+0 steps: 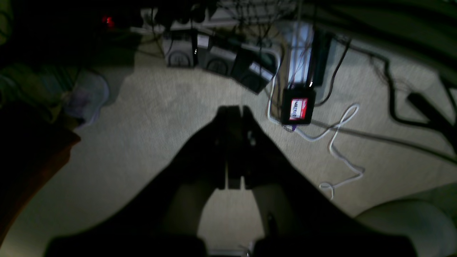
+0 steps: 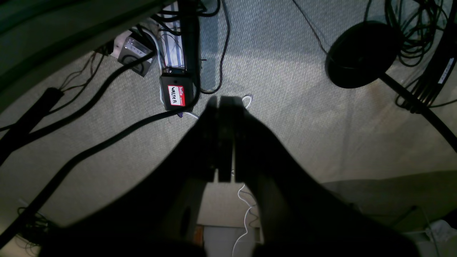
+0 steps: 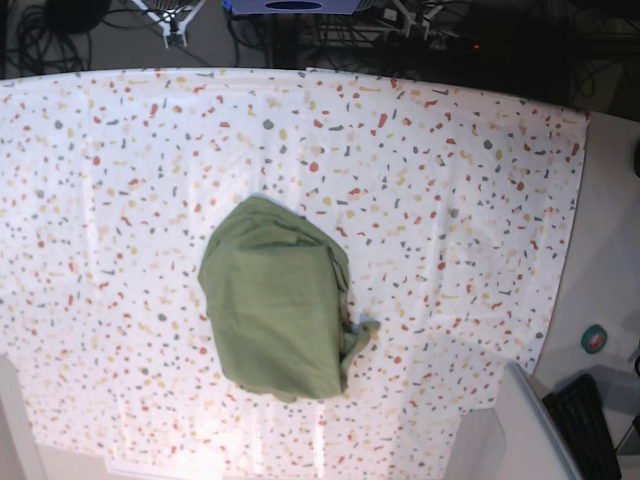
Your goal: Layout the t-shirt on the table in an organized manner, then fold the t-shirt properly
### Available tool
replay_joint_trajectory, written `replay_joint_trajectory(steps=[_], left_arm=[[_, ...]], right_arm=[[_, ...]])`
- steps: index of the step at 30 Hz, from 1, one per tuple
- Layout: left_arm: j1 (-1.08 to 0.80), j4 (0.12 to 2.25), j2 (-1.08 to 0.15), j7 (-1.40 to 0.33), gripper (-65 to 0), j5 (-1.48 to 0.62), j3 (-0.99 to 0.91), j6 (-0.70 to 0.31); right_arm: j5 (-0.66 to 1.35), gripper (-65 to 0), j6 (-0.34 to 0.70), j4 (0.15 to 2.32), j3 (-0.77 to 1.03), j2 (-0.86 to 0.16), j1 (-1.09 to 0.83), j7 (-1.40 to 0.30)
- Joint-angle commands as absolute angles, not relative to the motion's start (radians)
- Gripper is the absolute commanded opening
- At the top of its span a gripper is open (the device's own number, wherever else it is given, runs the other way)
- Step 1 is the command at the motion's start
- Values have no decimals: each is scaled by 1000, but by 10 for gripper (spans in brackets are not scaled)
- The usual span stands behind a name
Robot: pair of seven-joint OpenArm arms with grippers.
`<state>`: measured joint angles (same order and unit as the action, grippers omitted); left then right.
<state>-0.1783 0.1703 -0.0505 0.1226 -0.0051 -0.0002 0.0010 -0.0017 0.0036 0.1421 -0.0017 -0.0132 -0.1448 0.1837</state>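
Well apart: t-shirt [image 3: 278, 308], right tool [image 2: 224, 103].

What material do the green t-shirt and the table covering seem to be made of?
The t-shirt: probably soft matte knit fabric, since it lies in limp, rounded folds. The table covering: apparently thin white plastic-like sheet printed with coloured flecks; shallow wrinkles show.
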Motion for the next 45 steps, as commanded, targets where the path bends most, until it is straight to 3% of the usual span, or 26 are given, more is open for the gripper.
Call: replay_joint_trajectory(steps=[1, 38, 45], left_arm=[[-189, 171, -51, 128, -650, -5, -1, 5], [-194, 176, -50, 27, -650, -5, 1, 5], [-343, 341, -84, 28, -650, -5, -1, 5]], right_arm=[[-4, -650, -5, 142, -2, -16, -150, 186], [-1, -650, -7, 150, 2, -15, -188, 185], [2, -650, -7, 424, 4, -16, -410, 168]])
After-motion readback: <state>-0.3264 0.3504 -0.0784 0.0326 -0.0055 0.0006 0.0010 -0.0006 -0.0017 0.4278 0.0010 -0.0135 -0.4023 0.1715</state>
